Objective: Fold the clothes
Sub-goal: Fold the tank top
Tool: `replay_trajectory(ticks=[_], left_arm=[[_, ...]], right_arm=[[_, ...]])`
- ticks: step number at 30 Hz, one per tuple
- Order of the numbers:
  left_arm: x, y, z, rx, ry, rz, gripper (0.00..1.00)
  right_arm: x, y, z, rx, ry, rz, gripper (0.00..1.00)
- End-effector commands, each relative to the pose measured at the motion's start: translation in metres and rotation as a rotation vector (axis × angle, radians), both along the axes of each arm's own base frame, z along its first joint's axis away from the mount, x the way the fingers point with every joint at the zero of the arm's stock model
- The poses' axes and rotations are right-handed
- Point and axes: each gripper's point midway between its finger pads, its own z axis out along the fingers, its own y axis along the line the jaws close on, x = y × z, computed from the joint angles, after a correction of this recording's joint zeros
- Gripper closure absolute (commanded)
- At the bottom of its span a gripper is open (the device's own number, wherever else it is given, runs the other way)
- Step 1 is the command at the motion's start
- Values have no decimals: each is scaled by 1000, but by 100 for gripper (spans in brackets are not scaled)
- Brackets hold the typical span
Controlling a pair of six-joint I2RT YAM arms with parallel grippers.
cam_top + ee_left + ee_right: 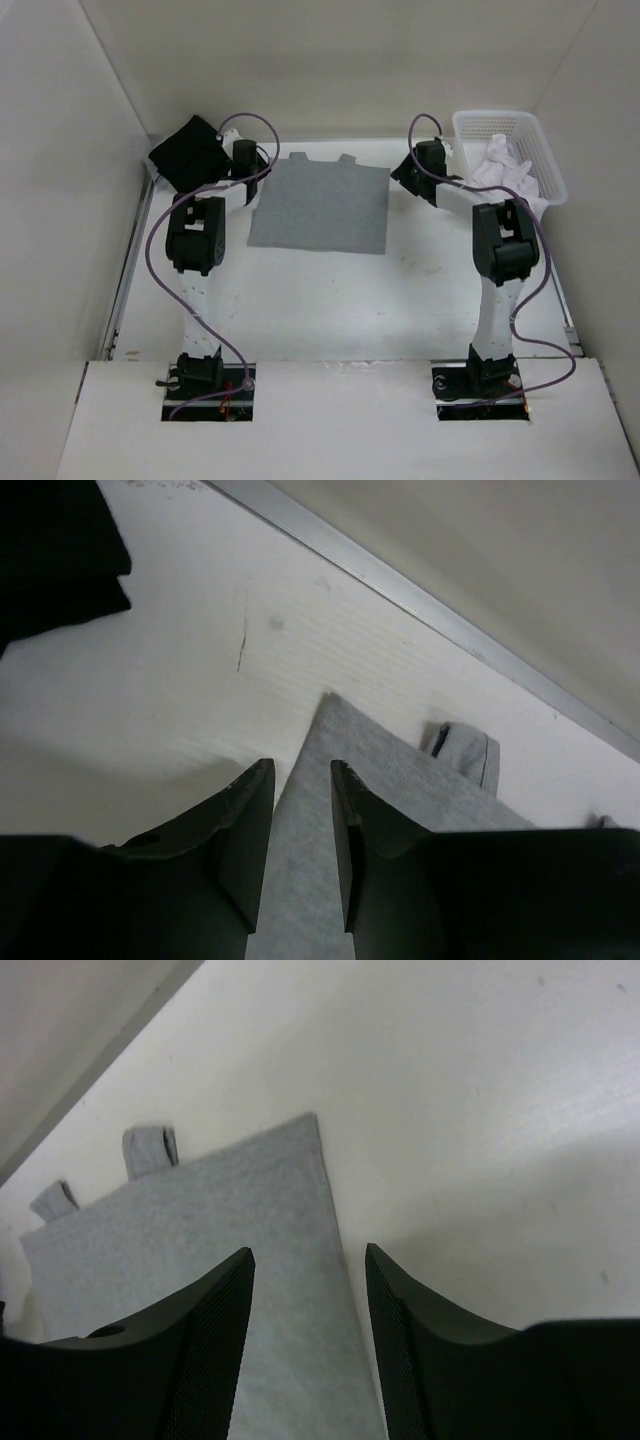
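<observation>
Table (pixel 330 300) | grey T-shirt (pixel 320 205) flat | black garment (pixel 190 150) left, basket (pixel 548 160) right | left pincer (pixel 302 770), right pincer (pixel 308 1255) apart

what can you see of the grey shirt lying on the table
The plain heather-grey soft knit shirt lies flat on the white table, folded into a neat near-rectangle with smooth, unwrinkled fabric. Two small tabs of cloth poke out past its far edge. The left tool hangs open over its far left corner and the right tool open over its far right edge; whether either touches the cloth cannot be told. Nothing else lies on it.
</observation>
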Motion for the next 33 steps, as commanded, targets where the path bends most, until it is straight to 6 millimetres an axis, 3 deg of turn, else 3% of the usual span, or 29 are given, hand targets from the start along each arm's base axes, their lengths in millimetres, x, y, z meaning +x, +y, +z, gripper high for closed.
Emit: replay_trajectory(ticks=[1, 2, 4, 5, 6, 8, 10, 14, 18, 22, 25, 33], left_arm=[[-25, -9, 110, 2, -208, 2, 71], [-42, -10, 112, 4, -204, 12, 71], [-81, -13, 102, 8, -176, 39, 70], [-100, -16, 93, 18, -156, 38, 69], [-121, -17, 82, 35, -129, 36, 67], [-158, -11, 57, 36, -72, 42, 65], [-189, -7, 36, 7, -14, 40, 63], [-232, -2, 9, -52, 70, 24, 60], [-253, 5, -11, -91, 131, 21, 59], [-257, 10, -24, -141, 165, 44, 57], [-254, 11, -28, -169, 168, 54, 58], [-271, 22, -36, -178, 189, 101, 60]], right_arm=[[-27, 10, 69, 23, -160, 5, 47], [-41, 12, 69, 20, -166, 2, 47], [-70, 20, 56, 8, -137, 21, 60], [-81, 24, 49, 6, -119, 32, 66], [-100, 30, 37, 8, -84, 55, 80], [-127, 37, 21, 3, -38, 80, 90], [-153, 39, 8, -12, -8, 90, 88], [-191, 37, -5, -45, 10, 95, 57], [-207, 37, -21, -43, 33, 103, 51], [-213, 43, -33, -23, 64, 117, 51], [-215, 49, -37, 6, 75, 136, 54], [-230, 52, -40, 34, 89, 156, 52]])
